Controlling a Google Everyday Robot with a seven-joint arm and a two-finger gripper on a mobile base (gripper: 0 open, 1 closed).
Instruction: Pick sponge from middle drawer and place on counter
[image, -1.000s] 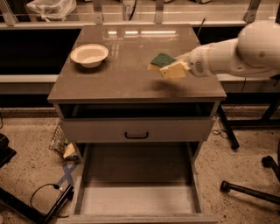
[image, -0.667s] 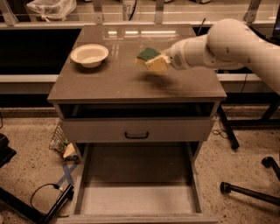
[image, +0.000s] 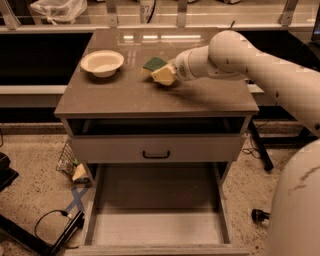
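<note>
Quick update: since the last look the arm (image: 240, 50) has swung left across the counter (image: 125, 95), so the sponge (image: 154, 63) has gone from the right side to about the middle, closer to the bowl (image: 102, 62).

Nearest to me, the drawer (image: 155, 225) is pulled all the way out and its pale floor is bare, with no sponge in it. So I'd call the pick half of the job done. Just above it is the shut drawer front (image: 156, 148) with its little black handle (image: 156, 155), and above that there's a dark open slot under the counter.

Up on the counter, the gripper (image: 161, 74) is low over the middle of the slab, a bit toward the back. The jaws are starting to open around the sponge, green face up, poking out on the bowl side of the fingers. It's near the bowl but clearly apart from it.

The bit I can't call from this angle is whether the sponge is already resting on the surface or just hanging a hair above it.

So by my read, what's left is the tail end: get it down flat if it isn't already, finish opening up, and back the arm off without dragging the sponge along or bumping the bowl. I'm not counting the place as done while it's still between the jaws.
</note>
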